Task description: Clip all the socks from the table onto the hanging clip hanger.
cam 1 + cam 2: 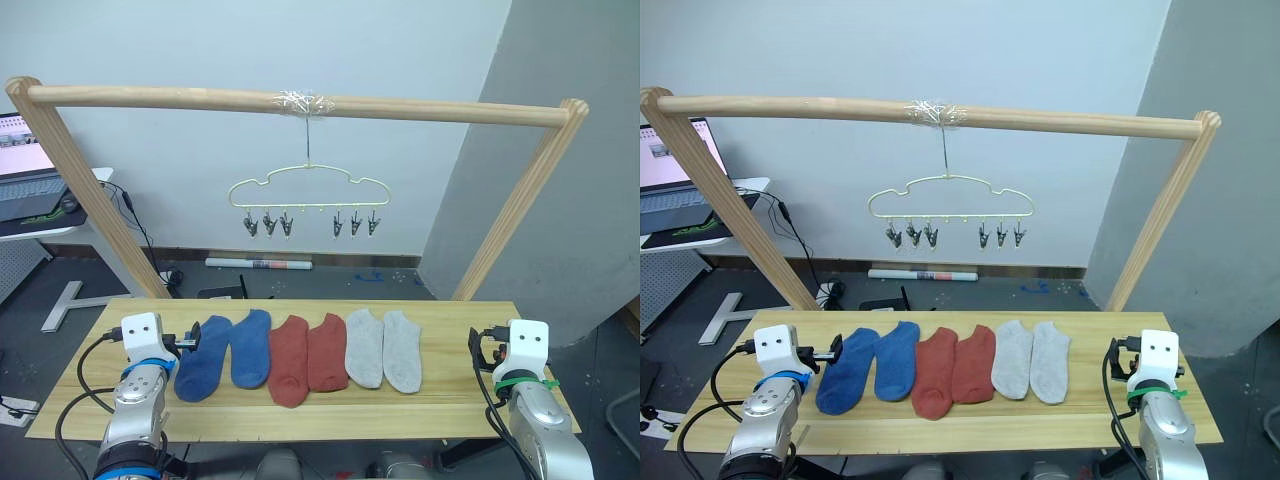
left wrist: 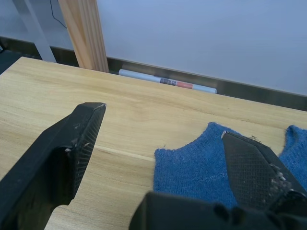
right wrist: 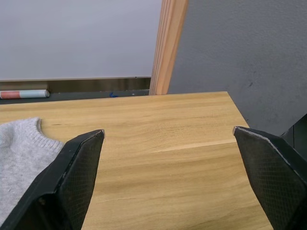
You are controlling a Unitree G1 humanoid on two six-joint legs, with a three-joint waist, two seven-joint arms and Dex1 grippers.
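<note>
Six socks lie side by side on the wooden surface [image 1: 440,400], toes toward the robot: two blue socks [image 1: 222,355], two red socks [image 1: 308,358], two grey socks [image 1: 385,348]. The left gripper [image 2: 163,158], fingers spread, sits just beside the outer blue sock's cuff, the nearer arm for it; the right gripper [image 3: 170,175], also spread, rests near the grey pair. The clip hanger [image 1: 308,200] hangs empty above; whether its clips are open is hard to make out

I see bright, even, diffuse light w/ soft faint shadows, no glare. Head views sharp; wrist views' near fingers [image 2: 62,153] slightly soft at btm.
</note>
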